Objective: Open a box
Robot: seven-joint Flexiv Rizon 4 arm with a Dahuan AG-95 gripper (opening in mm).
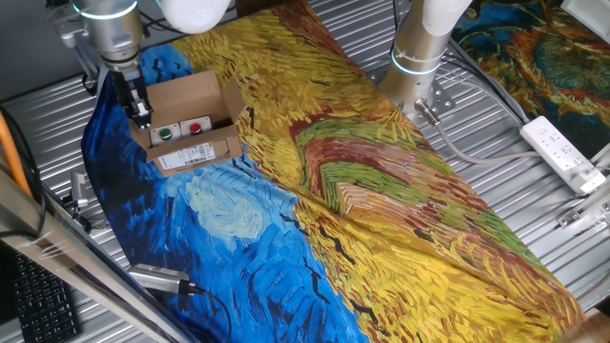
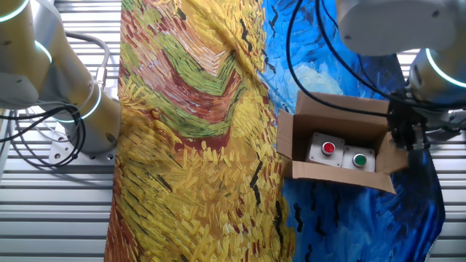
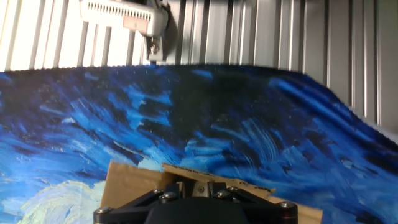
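The box (image 1: 191, 95) is a small brown cardboard one standing on the blue part of a painted cloth, with a white barcode label (image 1: 188, 153) on its front. Its top flaps stand spread, and inside lies a white unit with a green and a red button (image 1: 181, 131). My gripper (image 1: 141, 107) comes down from above at the box's left edge and is shut on a side flap. In the other fixed view the gripper (image 2: 409, 137) sits at the right flap of the box (image 2: 338, 116). The hand view shows the cardboard flap (image 3: 134, 180) right at my fingers.
A Van Gogh style cloth (image 1: 381, 210) covers the slatted metal table. A second arm's base (image 1: 419, 48) stands at the back. A white power strip (image 1: 564, 152) lies at the right, a silver cylinder (image 1: 157, 278) at the front left, and a keyboard (image 1: 38, 305) at the corner.
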